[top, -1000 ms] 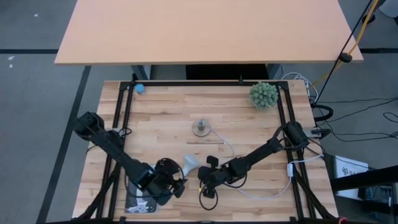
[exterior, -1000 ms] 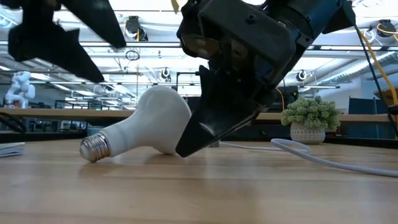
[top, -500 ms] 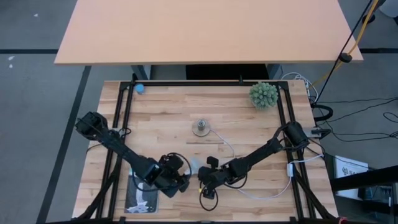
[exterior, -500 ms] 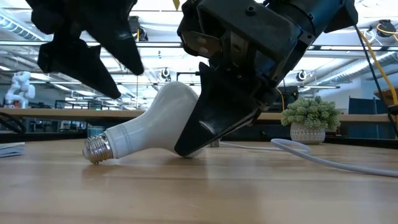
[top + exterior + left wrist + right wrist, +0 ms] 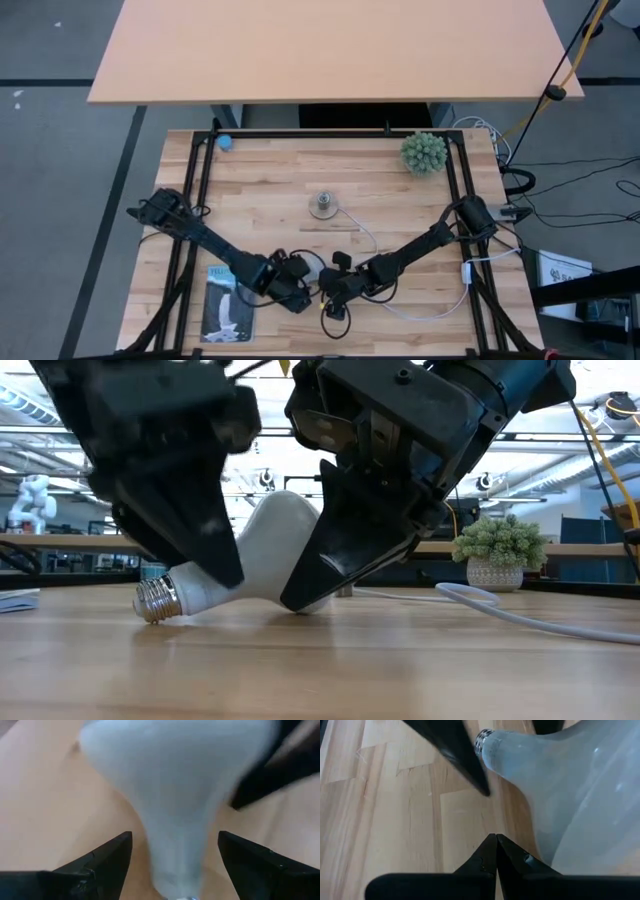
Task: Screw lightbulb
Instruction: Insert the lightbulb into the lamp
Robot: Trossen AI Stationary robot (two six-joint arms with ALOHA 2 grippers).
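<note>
The white lightbulb (image 5: 268, 550) lies tilted on the table near its front edge. Its silvery screw base (image 5: 155, 600) is down on the wood and its round globe rests there too. In the high view the two grippers mostly hide it. My left gripper (image 5: 175, 867) is open. Its fingers stand on either side of the bulb's narrow neck (image 5: 175, 835) with a gap on each side. My right gripper (image 5: 495, 839) is shut, with its tips low at the table beside the globe (image 5: 580, 800). My right gripper's shut fingers (image 5: 320, 575) lie against the side of the bulb's globe (image 5: 300, 530), slanting down to the table. The globe rests on the wood beside them, and the screw base rests on the table.
The round grey socket disc (image 5: 323, 206) with its white cord (image 5: 362, 235) sits mid-table. A potted green plant (image 5: 424, 152) stands at the far right. A flat packaging card (image 5: 226, 303) lies near the front left. A small blue ball (image 5: 225, 142) is at the far left.
My left gripper has moved toward the table's right and come down over the bulb, so its open fingers now straddle the neck. The bulb's globe has shifted a little against the right gripper's fingers, while the screw base stays on the table.
</note>
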